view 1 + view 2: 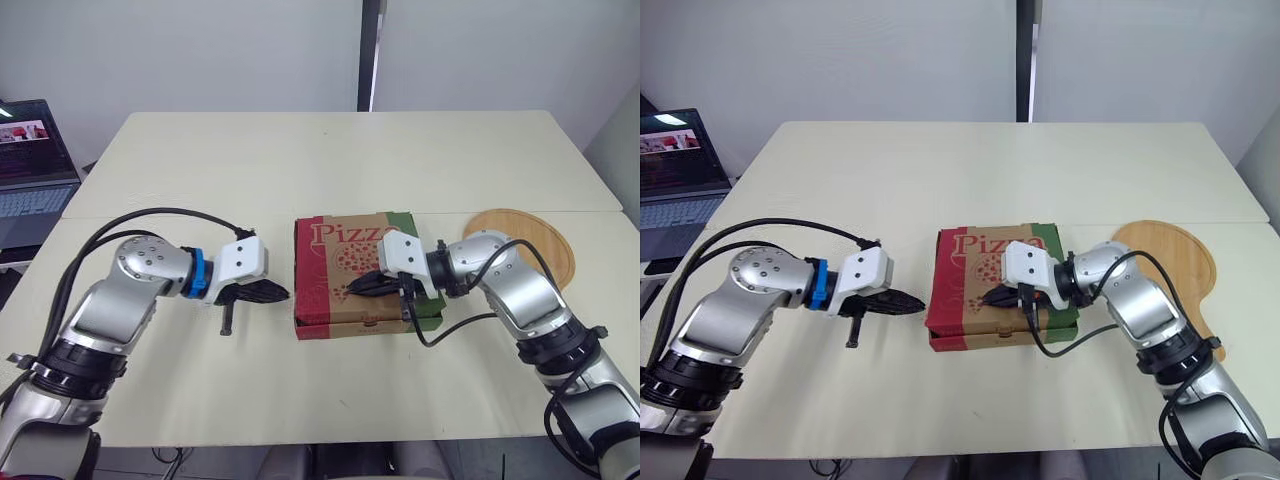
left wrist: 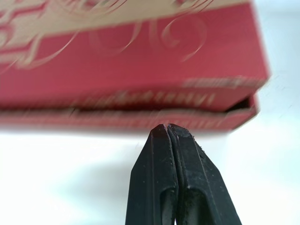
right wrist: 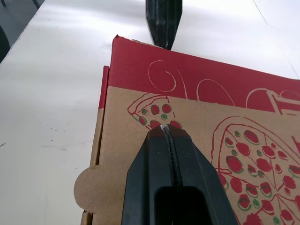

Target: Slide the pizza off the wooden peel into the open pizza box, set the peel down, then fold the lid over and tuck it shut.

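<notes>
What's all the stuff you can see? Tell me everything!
pizza box: 1, red, green and brown card, lid down, middle of the table
wooden peel: 1, light brown, flat on the table right of the box
laptop: 1, dark, open, beyond the table's left edge
table: 1, cream, with a seam across it
left claw: 1, black, shut, beside the box's left side
right claw: 1, black, shut, over the lid

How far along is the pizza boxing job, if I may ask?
Done: the wooden peel lies bare beside the pizza box, lid folded over. In hand: shut right tool rests on the lid, shut left tool near its side. Left: tucking; a gap shows.
</notes>
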`<state>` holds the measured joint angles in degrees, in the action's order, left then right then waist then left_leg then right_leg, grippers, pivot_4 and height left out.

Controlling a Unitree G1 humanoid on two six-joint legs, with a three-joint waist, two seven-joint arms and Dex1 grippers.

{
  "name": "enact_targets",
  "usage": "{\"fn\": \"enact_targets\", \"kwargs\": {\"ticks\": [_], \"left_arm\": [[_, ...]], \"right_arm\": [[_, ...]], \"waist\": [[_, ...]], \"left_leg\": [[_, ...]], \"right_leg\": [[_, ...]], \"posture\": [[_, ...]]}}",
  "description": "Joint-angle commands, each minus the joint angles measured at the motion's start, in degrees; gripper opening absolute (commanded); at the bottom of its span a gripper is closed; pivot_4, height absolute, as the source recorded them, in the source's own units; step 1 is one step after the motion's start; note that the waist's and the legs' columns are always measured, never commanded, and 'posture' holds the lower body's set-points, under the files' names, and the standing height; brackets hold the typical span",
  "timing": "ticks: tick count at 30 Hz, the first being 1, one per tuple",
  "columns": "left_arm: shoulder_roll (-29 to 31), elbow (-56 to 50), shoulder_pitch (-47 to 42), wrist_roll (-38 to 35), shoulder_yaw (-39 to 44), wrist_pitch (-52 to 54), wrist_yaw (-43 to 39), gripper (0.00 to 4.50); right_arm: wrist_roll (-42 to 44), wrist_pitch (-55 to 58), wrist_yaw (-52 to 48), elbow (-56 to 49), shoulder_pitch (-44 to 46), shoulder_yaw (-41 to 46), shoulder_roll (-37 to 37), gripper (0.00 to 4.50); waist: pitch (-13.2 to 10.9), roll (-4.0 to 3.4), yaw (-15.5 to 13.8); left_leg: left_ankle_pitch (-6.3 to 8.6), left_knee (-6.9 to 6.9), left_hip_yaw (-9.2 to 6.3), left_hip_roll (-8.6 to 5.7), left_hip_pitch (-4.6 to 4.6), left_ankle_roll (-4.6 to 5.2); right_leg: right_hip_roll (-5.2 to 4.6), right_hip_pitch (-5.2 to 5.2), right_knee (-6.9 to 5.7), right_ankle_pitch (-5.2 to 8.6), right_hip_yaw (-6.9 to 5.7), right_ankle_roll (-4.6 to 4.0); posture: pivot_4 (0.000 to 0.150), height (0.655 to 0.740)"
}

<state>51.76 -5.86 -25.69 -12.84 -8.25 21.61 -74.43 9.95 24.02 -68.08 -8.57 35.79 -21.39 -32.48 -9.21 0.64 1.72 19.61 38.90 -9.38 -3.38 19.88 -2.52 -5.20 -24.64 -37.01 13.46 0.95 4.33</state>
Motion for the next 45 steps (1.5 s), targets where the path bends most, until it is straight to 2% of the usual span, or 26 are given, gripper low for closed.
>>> {"fn": "enact_targets", "kwargs": {"ticks": [1, 7, 11, 15, 20, 24, 28, 32, 39, 45], "left_arm": [[0.15, -2.03, -0.91, -3.07, 3.87, 2.48, 1.28, 0.0], [-4.26, -7.54, -1.71, -6.67, 3.35, 7.72, 5.29, 0.0], [-8.18, -6.24, -1.32, -2.08, -1.99, 4.96, 8.14, 0.0], [-8.86, -2.11, -1.42, 3.06, -6.29, 2.57, 9.45, 0.0], [-9.88, 0.86, -1.36, 4.82, -8.8, 1.84, 9.62, 0.0], [-11.19, -1.08, -0.4, 0.43, -4.51, 1.26, 9.89, 0.0], [-9.25, -3.01, 2.11, -4.35, 6.37, 5.26, 14.42, 0.0], [-8.65, 0.05, 6.42, -0.57, 12.51, 2.41, 22.33, 0.0], [-14.23, -2.71, 11.72, -0.7, 10.05, 5.3, 27.76, 0.0], [-16.3, -4.25, 13.27, -1.17, 6.44, 7.22, 27.61, 0.0]], "right_arm": [[-0.77, -1.06, 1.38, -2.08, -0.79, 0.3, -0.12, 0.01], [-3.48, -2.45, 4.64, -1.33, -3.17, -0.58, 0.5, 0.01], [-4.85, -3.37, 6.8, 0.0, -5.38, -1.0, 1.52, 0.01], [-5.86, -4.48, 8.18, 1.21, -7.02, -1.14, 1.85, 0.01], [-6.49, -7.62, 9.2, 2.2, -8.28, -0.92, 1.56, 0.01], [-5.51, -10.8, 11.59, 0.66, -8.76, 2.42, 1.79, 0.01], [-2.38, -6.92, 15.76, -4.23, -10.02, 11.25, -0.46, 0.01], [-3.36, -5.44, 19.16, -4.6, -14.92, 18.52, -5.02, 0.01], [-7.36, -5.63, 21.46, -1.88, -24.45, 20.71, -10.82, 0.01], [-3.4, -2.57, 17.48, -8.23, -29.43, 18.33, -10.52, 0.01]], "waist": [[0.0, 0.0, -0.07], [0.0, 0.0, -0.01], [0.0, 0.0, 0.0], [0.01, 0.0, 0.0], [0.05, 0.0, -0.05], [0.05, 0.0, -0.12], [0.02, 0.0, -0.07], [0.03, 0.0, -0.27], [0.02, 0.01, -0.61], [0.02, 0.01, -0.31]], "left_leg": [[0.0, 0.0, -0.01, 0.0, 0.01, 0.0], [0.0, 0.02, 0.0, -0.01, 0.01, 0.0], [0.0, 0.01, 0.01, 0.01, -0.01, 0.0], [0.0, 0.0, 0.03, 0.0, -0.03, 0.0], [0.0, 0.0, 0.01, 0.0, -0.2, 0.0], [0.0, -0.02, 0.0, 0.0, -0.38, 0.0], [0.0, -0.02, 0.0, 0.0, -0.25, 0.0], [0.0, -0.01, -0.02, 0.01, -0.09, 0.0], [0.0, -0.01, 0.05, -0.03, -0.11, 0.0], [0.0, -0.02, 0.06, 0.01, -0.13, 0.0]], "right_leg": [[0.0, 0.0, 0.0, 0.0, -0.01, 0.0], [0.0, 0.02, -0.01, 0.0, 0.01, 0.0], [0.0, 0.01, -0.03, 0.0, 0.01, 0.0], [0.01, 0.01, -0.03, 0.0, 0.02, 0.0], [0.01, 0.24, 0.03, 0.0, 0.01, 0.0], [0.01, 0.42, 0.04, 0.0, 0.01, 0.0], [0.0, 0.26, 0.02, 0.0, 0.02, 0.0], [-0.01, 0.11, 0.04, 0.0, 0.0, 0.0], [-0.07, 0.18, 0.06, 0.0, 0.03, 0.0], [-0.05, 0.18, 0.04, 0.0, 0.05, 0.0]], "posture": [[0.15, 0.74], [0.15, 0.74], [0.15, 0.74], [0.15, 0.74], [0.15, 0.74], [0.15, 0.74], [0.15, 0.74], [0.15, 0.74], [0.15, 0.74], [0.15, 0.74]]}}
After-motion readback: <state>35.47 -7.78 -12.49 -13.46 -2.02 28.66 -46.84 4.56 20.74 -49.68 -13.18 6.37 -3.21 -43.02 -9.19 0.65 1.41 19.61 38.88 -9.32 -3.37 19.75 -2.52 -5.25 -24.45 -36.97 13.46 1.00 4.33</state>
